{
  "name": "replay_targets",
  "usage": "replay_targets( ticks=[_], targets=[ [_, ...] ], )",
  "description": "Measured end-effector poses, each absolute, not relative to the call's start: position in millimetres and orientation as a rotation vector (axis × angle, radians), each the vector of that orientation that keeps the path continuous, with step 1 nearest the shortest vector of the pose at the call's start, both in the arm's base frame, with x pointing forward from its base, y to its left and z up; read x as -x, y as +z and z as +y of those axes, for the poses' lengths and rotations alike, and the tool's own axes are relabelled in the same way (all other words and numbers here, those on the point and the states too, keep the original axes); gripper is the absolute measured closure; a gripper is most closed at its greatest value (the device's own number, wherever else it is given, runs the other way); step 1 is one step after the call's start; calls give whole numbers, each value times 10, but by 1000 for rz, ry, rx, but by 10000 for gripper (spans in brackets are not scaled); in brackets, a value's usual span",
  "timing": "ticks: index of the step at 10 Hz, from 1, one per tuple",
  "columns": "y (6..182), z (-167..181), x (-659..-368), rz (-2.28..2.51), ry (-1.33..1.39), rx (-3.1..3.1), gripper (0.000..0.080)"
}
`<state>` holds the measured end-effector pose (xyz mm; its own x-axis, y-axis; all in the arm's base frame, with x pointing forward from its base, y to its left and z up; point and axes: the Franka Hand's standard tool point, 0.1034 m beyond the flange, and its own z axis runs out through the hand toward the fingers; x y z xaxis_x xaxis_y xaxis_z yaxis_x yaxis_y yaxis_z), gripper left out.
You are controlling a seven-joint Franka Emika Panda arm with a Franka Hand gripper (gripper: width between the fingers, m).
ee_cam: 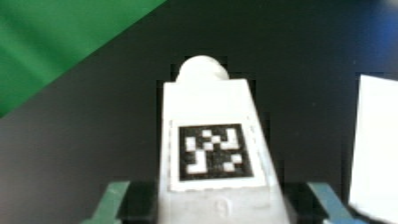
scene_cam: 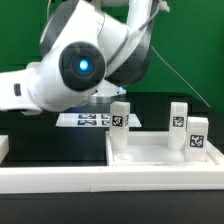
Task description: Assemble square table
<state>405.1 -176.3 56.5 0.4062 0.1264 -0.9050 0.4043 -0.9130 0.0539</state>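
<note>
Green wall behind a black table (scene_cam: pixel 30 128), white square tabletop (scene_cam: pixel 165 156) with three legs standing on it, gripper (ee_cam: pixel 215 200) fingers holding one tagged leg (ee_cam: pixel 214 130), marker board (scene_cam: pixel 85 119) behind.

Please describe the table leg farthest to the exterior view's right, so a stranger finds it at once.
Find the large white slab. Three tagged white legs stand upright by it; this leg is at the exterior view's right end. Unlike its neighbour leg, it stands nearer the camera.
</note>
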Motion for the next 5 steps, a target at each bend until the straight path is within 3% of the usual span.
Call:
replay_targets(
  ticks=[3, 5],
  targets=[
    [487, -1839, -4106, 486, -1424, -2455, 509],
    [553, -1774, -4126, 495, -1293, -2531, 509]
  ],
)
